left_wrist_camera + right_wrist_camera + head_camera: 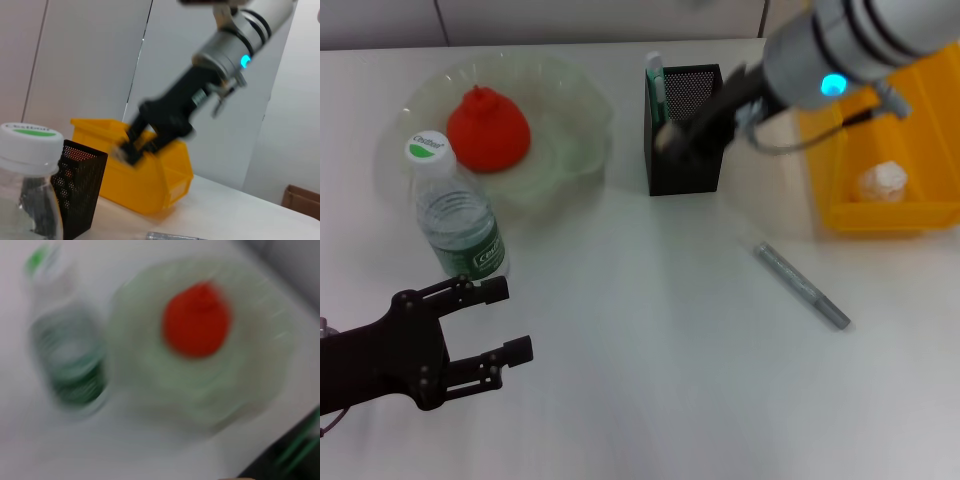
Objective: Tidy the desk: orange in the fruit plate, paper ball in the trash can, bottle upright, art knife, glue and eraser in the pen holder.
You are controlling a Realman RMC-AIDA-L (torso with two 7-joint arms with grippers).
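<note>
The orange [487, 129] lies in the pale green fruit plate [575, 105], also seen blurred as orange [196, 320] in the right wrist view. A clear bottle [457, 207] stands upright in front of the plate. My right gripper [672, 136] hangs over the black mesh pen holder [695, 160], shut on a small pale eraser [665, 134]; the left wrist view shows that gripper [131, 147] to the right of the holder [80, 190]. A green-and-white glue stick [655, 78] stands in the holder. The grey art knife [802, 286] lies on the table. The paper ball [880, 182] sits in the yellow bin [930, 215]. My left gripper [510, 320] is open near the front left.
The white table's front edge is close to my left arm. The yellow bin [150, 180] stands just right of the pen holder. The bottle [27, 165] is very close to the left wrist camera.
</note>
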